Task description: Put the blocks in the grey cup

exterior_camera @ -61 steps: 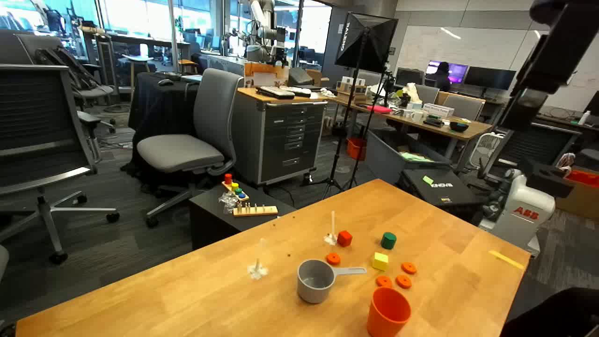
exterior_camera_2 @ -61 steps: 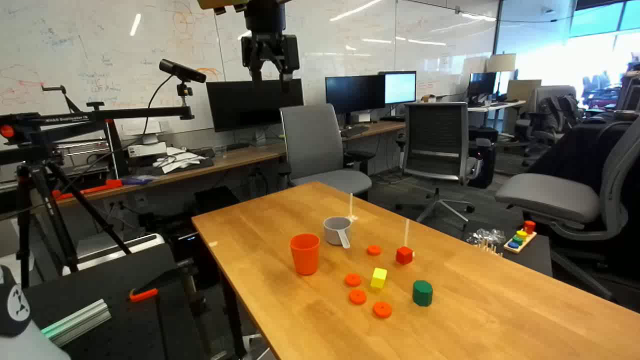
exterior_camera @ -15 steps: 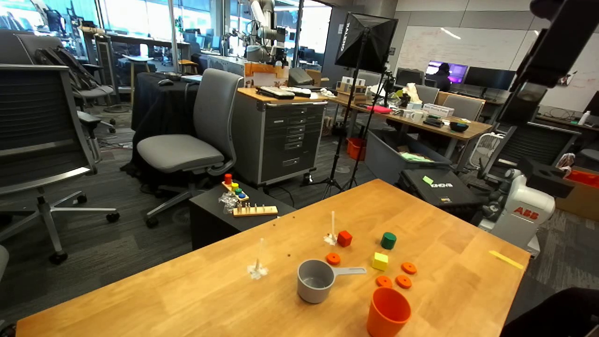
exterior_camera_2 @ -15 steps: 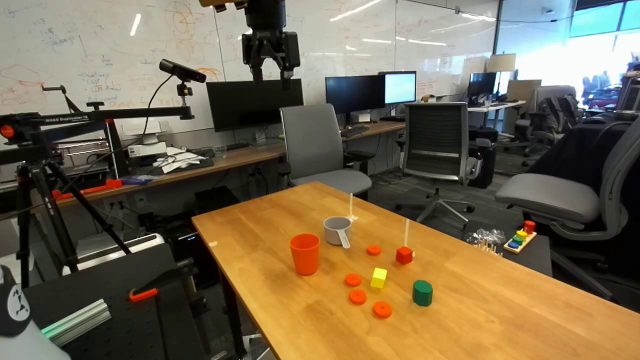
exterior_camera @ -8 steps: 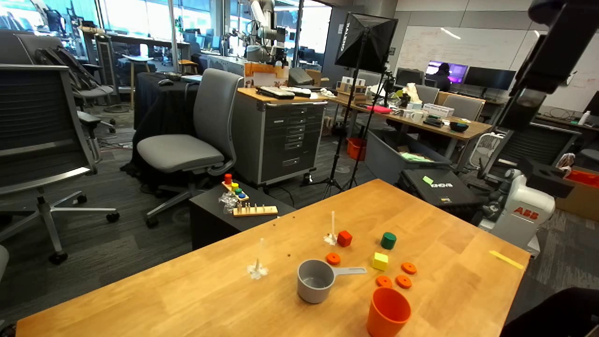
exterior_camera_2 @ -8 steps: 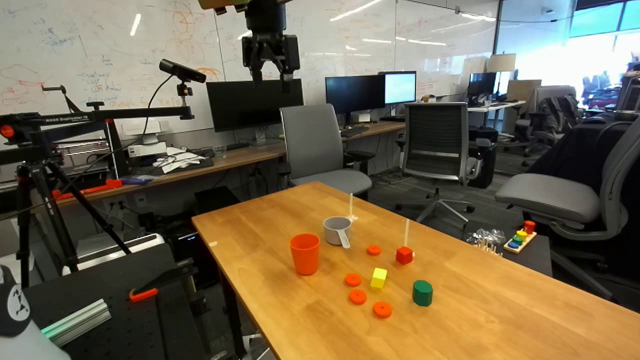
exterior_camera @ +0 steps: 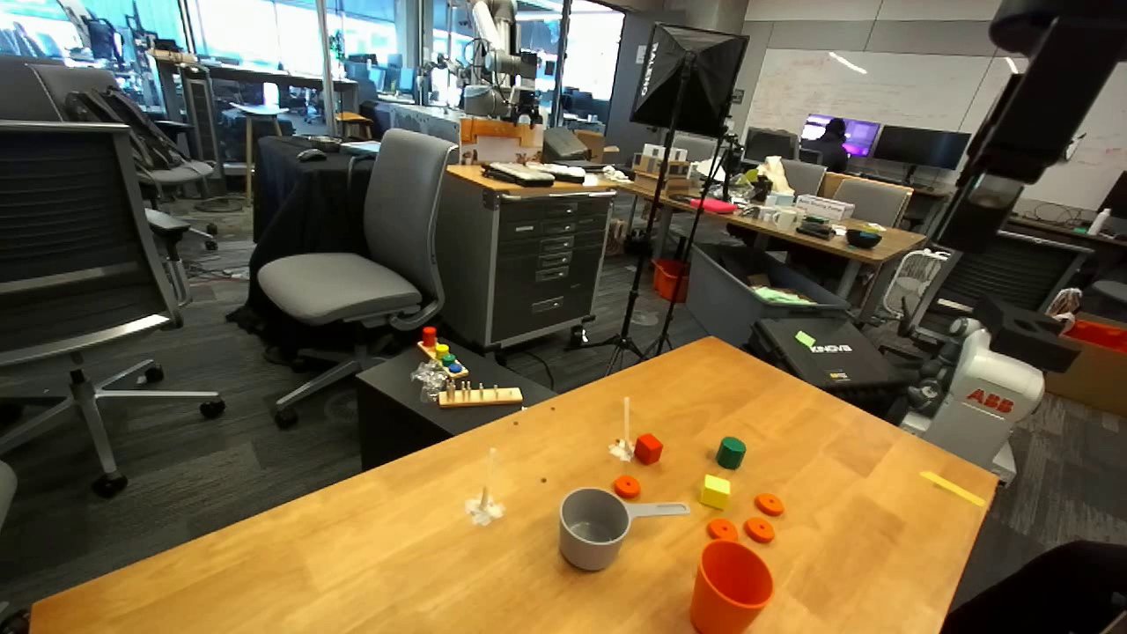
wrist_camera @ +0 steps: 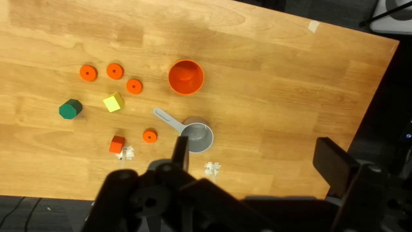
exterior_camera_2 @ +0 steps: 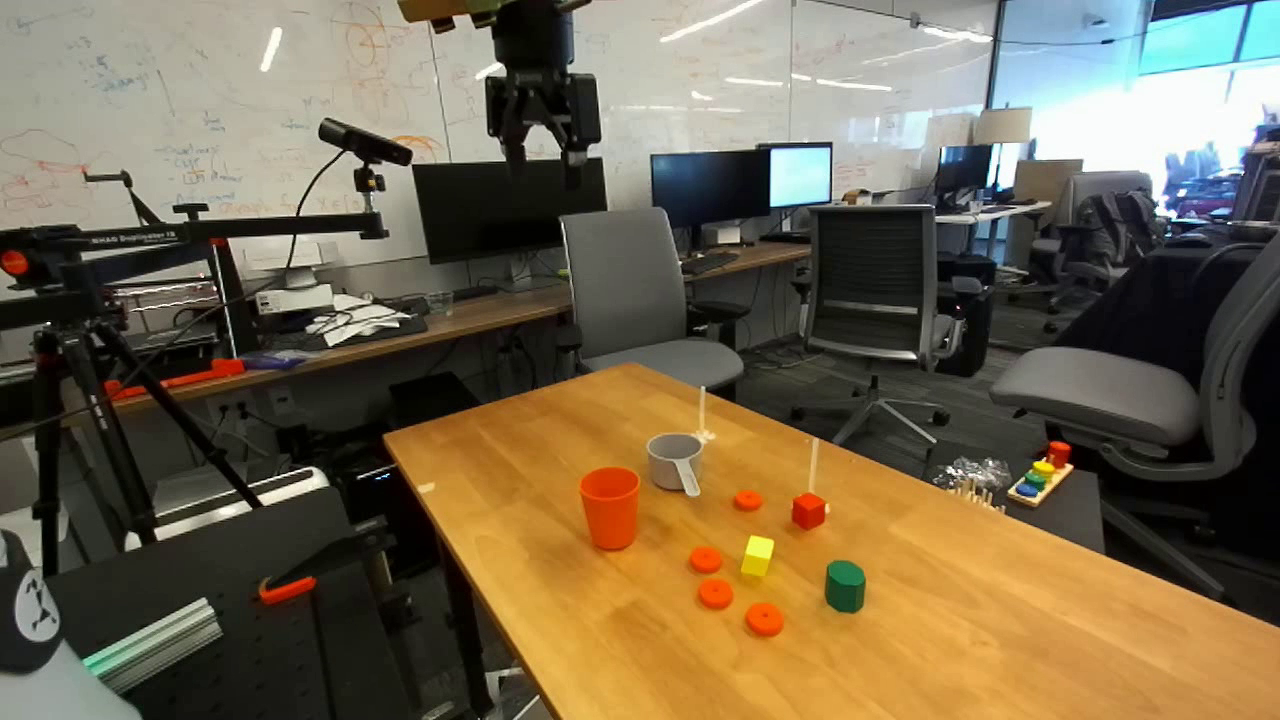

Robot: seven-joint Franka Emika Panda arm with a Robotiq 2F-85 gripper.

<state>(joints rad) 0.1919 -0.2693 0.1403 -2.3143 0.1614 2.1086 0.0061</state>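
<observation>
Empty claw, spread wide above the worktop

From the grey measuring cup in the wrist view, the yellow cube sits at ten o'clock, the red cube at nine; likely light, stiff, best pinched across opposite sides.
</observation>
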